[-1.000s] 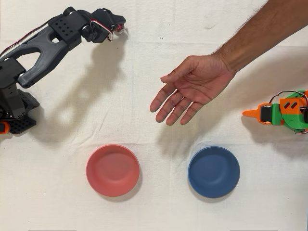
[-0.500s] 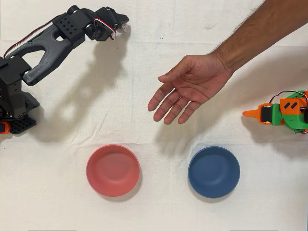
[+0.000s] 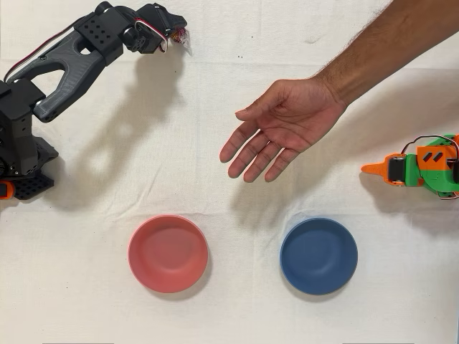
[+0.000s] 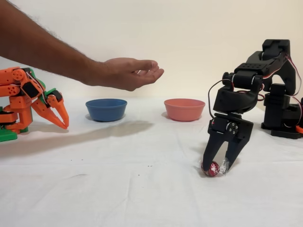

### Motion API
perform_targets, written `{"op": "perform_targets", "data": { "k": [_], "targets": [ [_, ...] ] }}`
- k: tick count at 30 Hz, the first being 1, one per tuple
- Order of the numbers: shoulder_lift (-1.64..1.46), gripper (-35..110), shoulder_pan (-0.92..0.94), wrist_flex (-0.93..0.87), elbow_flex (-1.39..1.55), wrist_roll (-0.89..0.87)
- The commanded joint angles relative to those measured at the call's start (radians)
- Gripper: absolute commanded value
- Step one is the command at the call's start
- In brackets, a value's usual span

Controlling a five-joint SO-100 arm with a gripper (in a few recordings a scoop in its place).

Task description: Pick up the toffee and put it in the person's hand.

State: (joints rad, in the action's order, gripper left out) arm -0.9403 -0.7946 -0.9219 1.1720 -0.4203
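Black arm [image 4: 265,90] bent down at table [image 4: 118,189]; person's hand [image 3: 280,129] w/ palm up, fingers spread, raised above cloth; gripper [image 4: 218,163] open around toffee [image 4: 210,169] on table surface, well apart from hand, in overhead view far left of it.

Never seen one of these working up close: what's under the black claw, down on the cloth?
A small dark red toffee lies on the white cloth, between the tips of the black gripper. From overhead the gripper covers most of it; some of its red body and its clear wrapper end peek out.
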Motion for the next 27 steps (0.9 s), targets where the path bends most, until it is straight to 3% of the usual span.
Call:
{"op": "perform_targets", "data": {
  "k": [1,27],
  "targets": [
    [-0.029,23,-0.014,-0.014,-0.029,-0.037],
    [-0.106,17,0.052,-0.055,-0.005,-0.143]
  ]
}}
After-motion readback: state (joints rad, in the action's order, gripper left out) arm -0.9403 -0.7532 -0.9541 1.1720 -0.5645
